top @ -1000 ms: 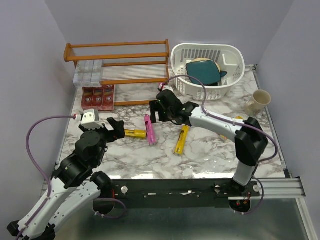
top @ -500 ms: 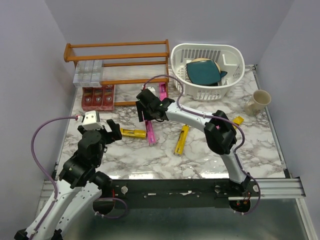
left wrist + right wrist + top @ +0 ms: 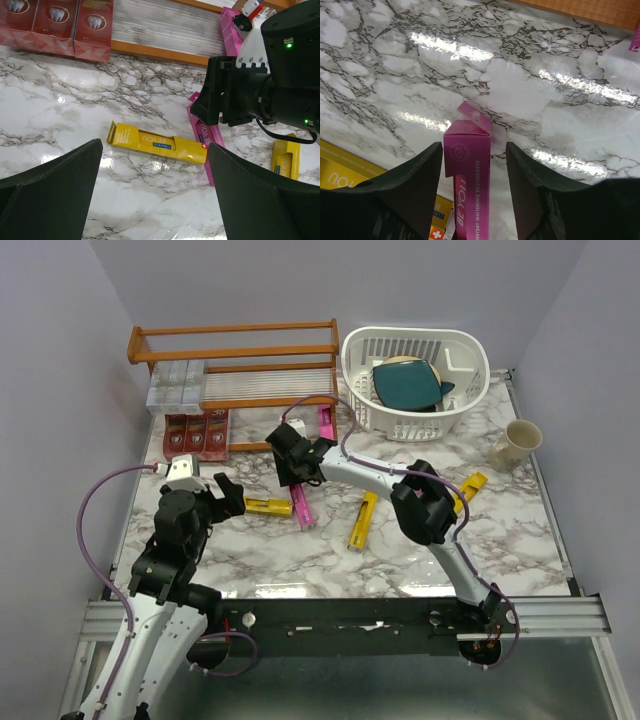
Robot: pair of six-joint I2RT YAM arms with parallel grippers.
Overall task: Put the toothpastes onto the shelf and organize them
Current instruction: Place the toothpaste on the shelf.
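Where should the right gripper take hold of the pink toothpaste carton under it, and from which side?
Grip the pink carton just behind its flapped end, across the narrow width, from above. It lies flat, and the right gripper straddles its two long sides there.

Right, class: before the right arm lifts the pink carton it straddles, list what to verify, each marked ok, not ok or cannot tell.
1. Pink carton lies between the fingers of the right end effector: ok.
2. Fingers pressed onto it: not ok, a gap shows on one side.
3. Carton's end flap shut: not ok, it stands lifted.
4. Clear of neighbours: not ok, the yellow carton seems to abut it.
5. Left end effector out of the way: ok, open above the yellow carton.
6. Room on the shelf: ok, bare slats beside the silver cartons.
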